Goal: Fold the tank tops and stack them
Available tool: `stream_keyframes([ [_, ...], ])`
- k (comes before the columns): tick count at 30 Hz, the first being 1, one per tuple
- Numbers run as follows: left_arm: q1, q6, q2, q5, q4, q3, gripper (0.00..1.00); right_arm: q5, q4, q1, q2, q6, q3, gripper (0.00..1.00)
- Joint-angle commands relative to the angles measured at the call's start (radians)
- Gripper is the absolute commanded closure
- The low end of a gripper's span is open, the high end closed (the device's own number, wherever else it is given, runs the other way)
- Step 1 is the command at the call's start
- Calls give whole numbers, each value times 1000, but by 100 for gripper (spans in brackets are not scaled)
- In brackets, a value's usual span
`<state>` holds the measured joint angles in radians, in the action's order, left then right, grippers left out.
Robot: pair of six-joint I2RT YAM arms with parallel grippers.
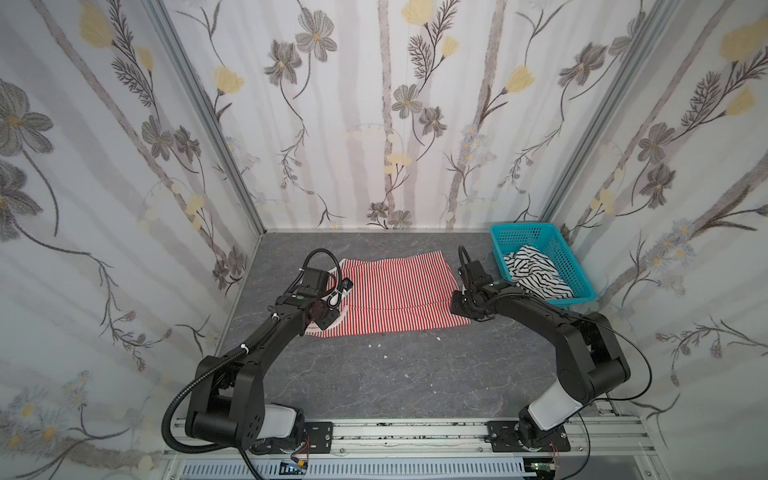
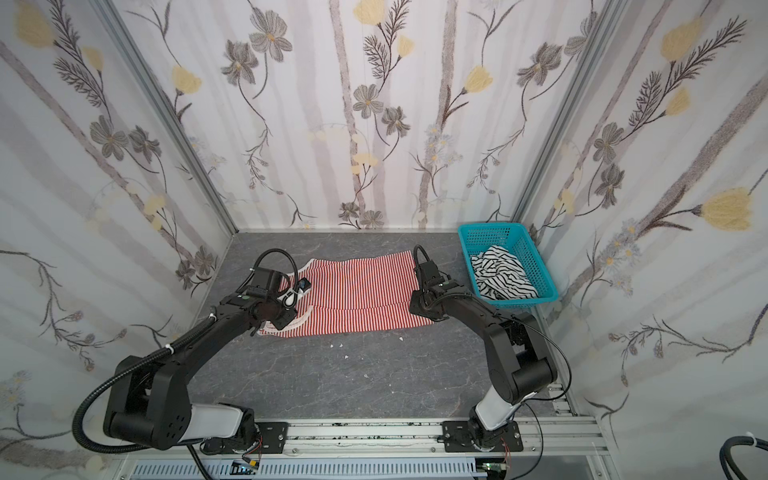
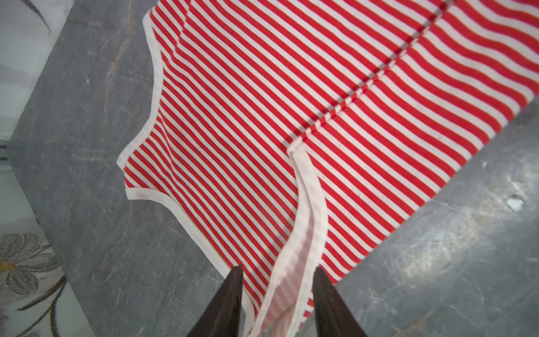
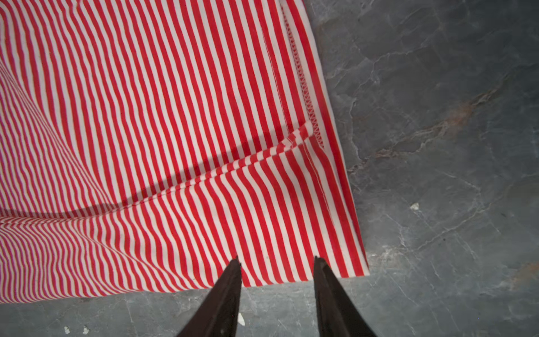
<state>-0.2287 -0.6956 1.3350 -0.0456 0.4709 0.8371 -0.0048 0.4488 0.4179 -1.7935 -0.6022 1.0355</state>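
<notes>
Red-and-white striped knit tank top [image 1: 395, 295] lying part-folded on grey marbled table [image 1: 415, 374], left gripper [image 3: 278, 268] released astride its white strap, right gripper [image 4: 276, 259] parted over hem corner, black-and-white striped tank top [image 1: 536, 274] crumpled in teal perforated plastic basket [image 1: 570, 258].

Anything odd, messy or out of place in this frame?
Minor only: small white flecks lie scattered on the table near the red-and-white tank top, whose strap lies flipped, pale underside up. The black-and-white tank top sits crumpled in the basket.
</notes>
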Motion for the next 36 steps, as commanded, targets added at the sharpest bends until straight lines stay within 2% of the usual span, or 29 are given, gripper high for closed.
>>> stream_keyframes([
  [1, 2, -7, -45, -89, 76, -58, 64, -15, -65, 10, -12, -25, -12, 60],
  [6, 28, -48, -29, -107, 84, -108, 69, -28, -79, 10, -31, -26, -14, 63],
  [14, 183, -91, 92, -176, 70, -34, 69, -37, -92, 9, -35, -33, -22, 64],
  [26, 338, -161, 255, -235, 67, 65, 69, -46, -90, 7, -59, -38, 8, 64],
  [36, 389, -171, 357, -255, 59, 85, 69, -42, -100, 7, -120, -34, 23, 65],
])
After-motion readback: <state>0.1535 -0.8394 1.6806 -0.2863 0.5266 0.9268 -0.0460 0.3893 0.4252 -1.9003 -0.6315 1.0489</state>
